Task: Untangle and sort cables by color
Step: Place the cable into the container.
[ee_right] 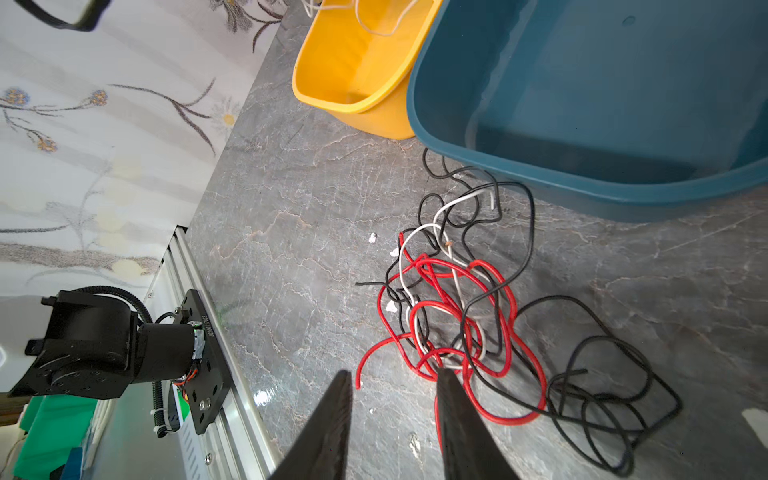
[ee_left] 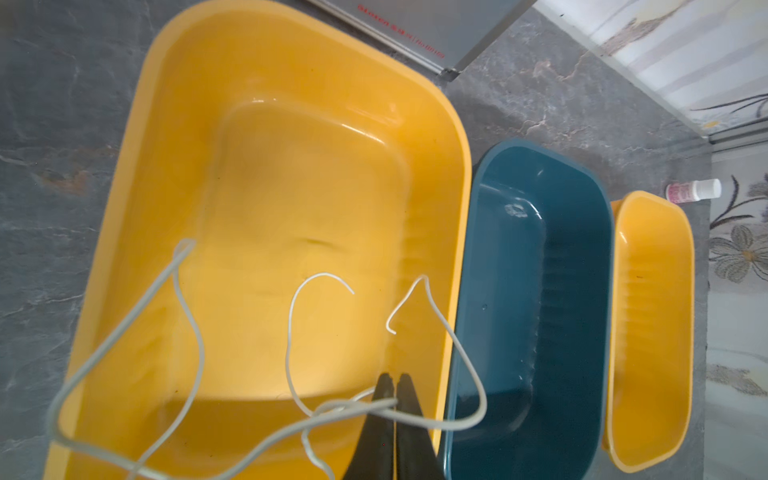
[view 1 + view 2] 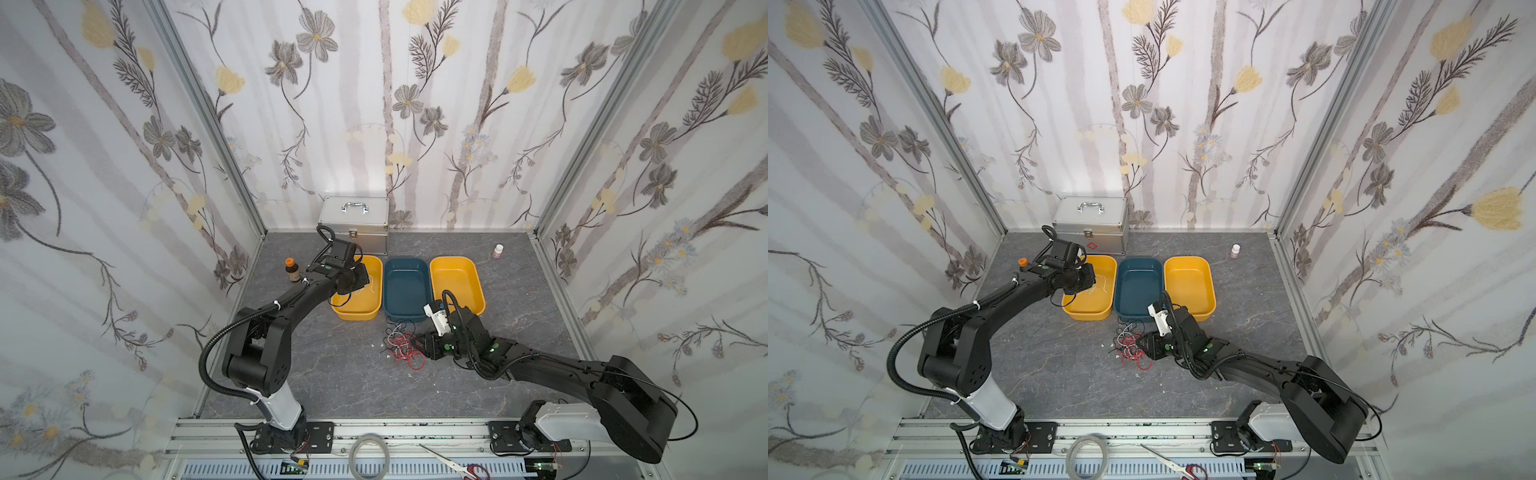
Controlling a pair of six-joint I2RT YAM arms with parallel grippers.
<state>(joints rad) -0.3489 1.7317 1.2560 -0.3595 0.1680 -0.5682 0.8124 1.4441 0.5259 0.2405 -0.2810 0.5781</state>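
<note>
Counter: the grey counter was walled on three sides. Bare room lay in front of the tangle and toward the left arm's base.
Bins: a yellow bin, a teal bin and a second yellow bin stood side by side, rims touching or nearly so.
Tangle: red, black and white cables lay knotted on the counter, just in front of the teal bin.
White cables: dangled over the first yellow bin, with loops hanging past its near rim.
Left fingers: pressed together, pinching the white cables.
Right fingers: spread and holding nothing, low at the tangle's near edge, with a red cable end lying between them.
Advice: the left arm should probably centre over the bin before release, so that no loop drapes over the rim. The right should probably take a free end, not the knot.
Risk: the teal rim stood close behind the tangle, so pulling toward the open counter seemed safer.
</note>
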